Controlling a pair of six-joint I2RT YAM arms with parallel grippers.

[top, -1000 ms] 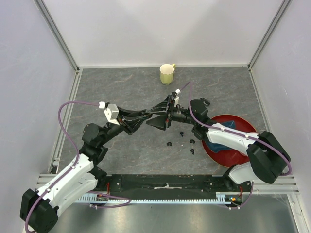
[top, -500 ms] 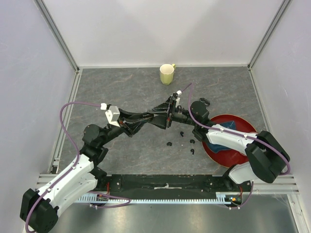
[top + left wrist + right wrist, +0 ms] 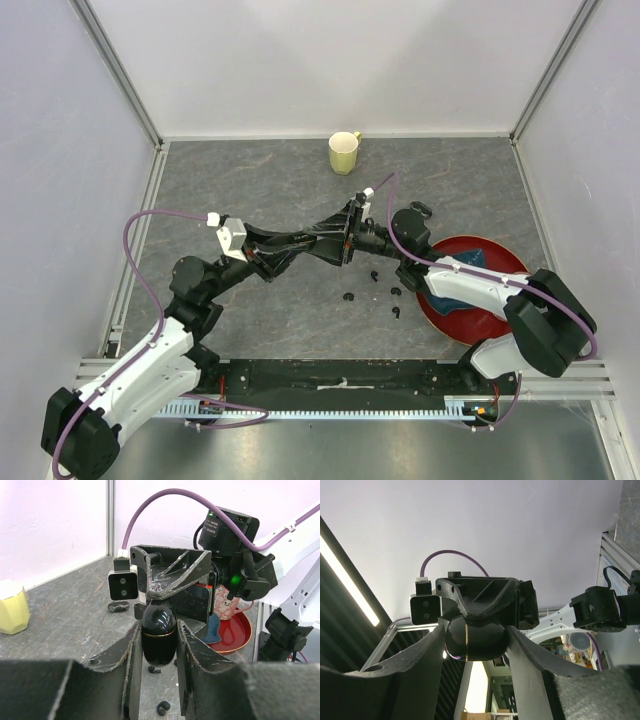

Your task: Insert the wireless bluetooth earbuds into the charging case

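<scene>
The charging case [image 3: 158, 635], a glossy black oval with a thin gold seam, hangs above the table's middle [image 3: 345, 241]. My left gripper [image 3: 158, 626] is shut on its body, one finger on each side. My right gripper [image 3: 476, 632] faces the left one, and its fingers [image 3: 427, 655] press against the two ends of the case [image 3: 477, 639]. In the top view the left gripper [image 3: 301, 241] and right gripper [image 3: 352, 238] meet tip to tip. Several wireless bluetooth earbuds, tiny black hooks, lie on the table below [image 3: 349, 296] [image 3: 373, 276] [image 3: 396, 312]; two show under the case [image 3: 154, 669] [image 3: 161, 708].
A yellow-green mug [image 3: 343, 153] stands at the back centre. A red plate [image 3: 497, 322] at the right holds a blue piece [image 3: 470, 262] and a pink mug [image 3: 227, 602]. A small black object [image 3: 420, 209] lies behind the right arm. White walls ring the table.
The left gripper held the case nearly still between the right fingers. The right fingers narrowed onto the case. The earbuds on the table have not moved.
</scene>
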